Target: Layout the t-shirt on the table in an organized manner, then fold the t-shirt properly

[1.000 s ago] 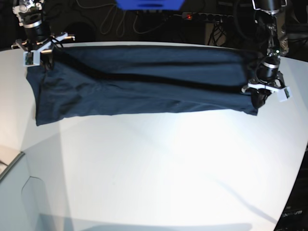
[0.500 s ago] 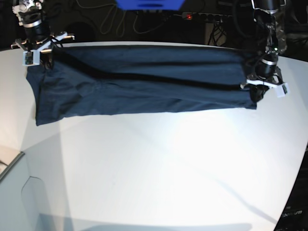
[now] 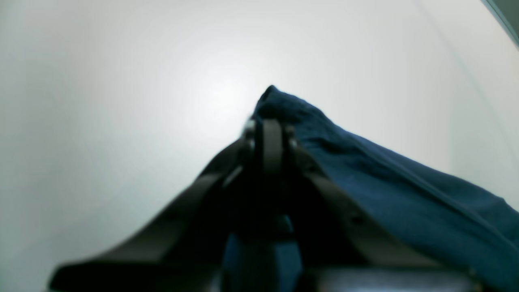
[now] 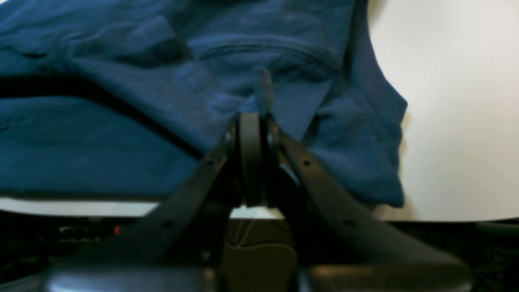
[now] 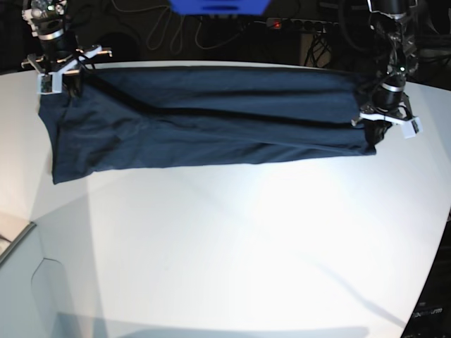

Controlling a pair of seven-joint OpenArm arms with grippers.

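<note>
1. T-shirt (image 5: 204, 116) fabric, dark navy, is seen stretched as a long band across the far part of the white counter (image 5: 232, 246) in the base view.
2. One end of the t-shirt is pinched by the left tool (image 5: 384, 125), at that view's right; the other end is pinched by the right tool (image 5: 62, 67), at that view's left.
3. In the left wrist view, the left tool (image 3: 271, 121) is shown with its jaws pressed together on a peaked fold of the cloth (image 3: 365, 170), and the fabric is seen running away to the right over the pale counter (image 3: 121, 101).
4. In the right wrist view, the right tool (image 4: 253, 121) is likewise shown with its jaws pressed together, a small ridge of the blue cloth (image 4: 121, 121) being gripped between them.
5. Below the right tool's grip, the cloth is seen hanging in loose folds, with a stitched hem visible near the tool.
6. A dark crease is seen running lengthwise along the band from end to end in the base view.
7. The lower left corner of the t-shirt is draped further toward the near side than the rest, and the lower edge lies on the counter.
8. The near half of the counter is left bare and brightly lit.
9. Dark cables (image 5: 162, 32) and a blue object (image 5: 218, 7) are visible beyond the counter's far edge.
</note>
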